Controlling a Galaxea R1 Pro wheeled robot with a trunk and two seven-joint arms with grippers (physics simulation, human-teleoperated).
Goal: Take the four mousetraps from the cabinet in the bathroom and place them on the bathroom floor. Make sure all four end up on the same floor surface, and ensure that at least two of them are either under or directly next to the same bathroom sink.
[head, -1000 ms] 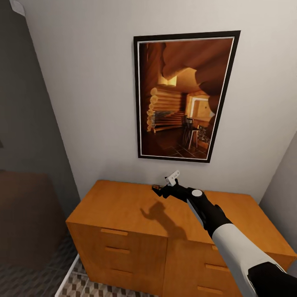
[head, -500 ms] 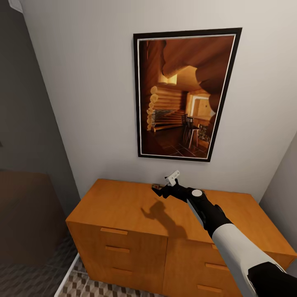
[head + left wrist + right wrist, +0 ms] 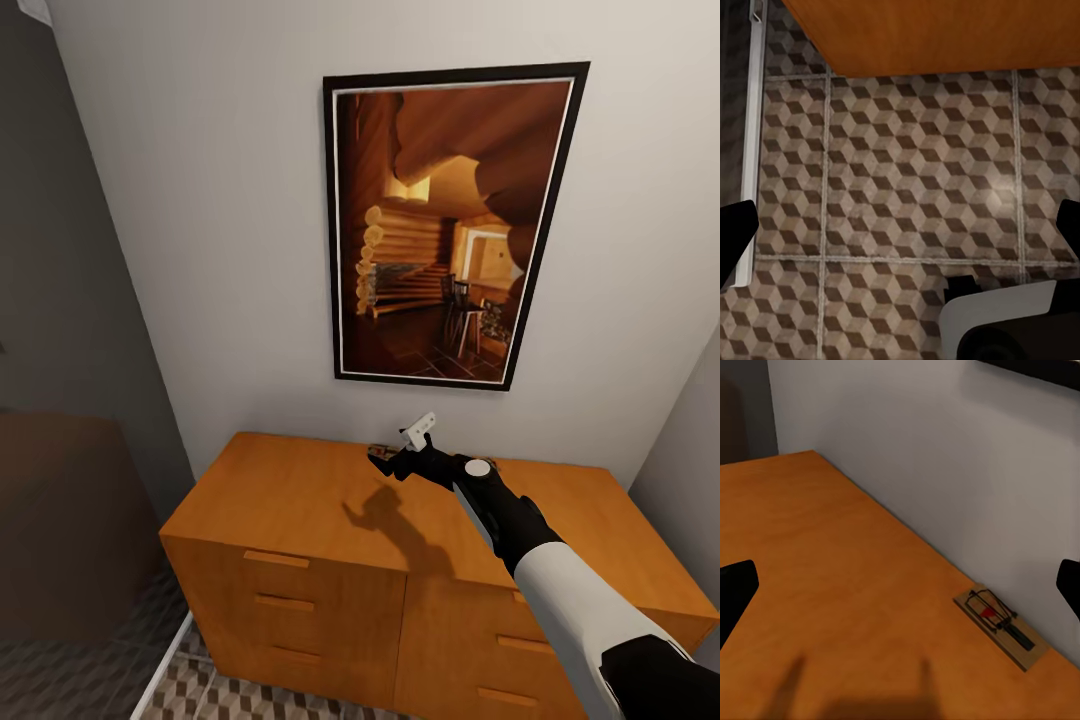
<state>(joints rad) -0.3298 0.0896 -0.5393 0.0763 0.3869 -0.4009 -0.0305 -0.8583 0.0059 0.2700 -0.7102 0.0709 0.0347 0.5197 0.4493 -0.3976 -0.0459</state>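
Mousetrap point(image 3: 1000, 626) lies flat at cabinet's point(image 3: 300, 500) back edge, beside the wall. Right gripper point(image 3: 400, 455) hovers just over it, fingers spread, empty. Left gripper point(image 3: 900, 225) spread above floor point(image 3: 907, 180).

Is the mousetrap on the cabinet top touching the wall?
Yes, the mousetrap lies flat on the cabinet, right against the wall.

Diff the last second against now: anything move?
Only the head camera shifted slightly: the whole picture drifts, so the framed picture sits a touch differently. The right gripper hovers as before, open, over the cabinet top by the mousetrap near the wall. Nothing grasped or released.
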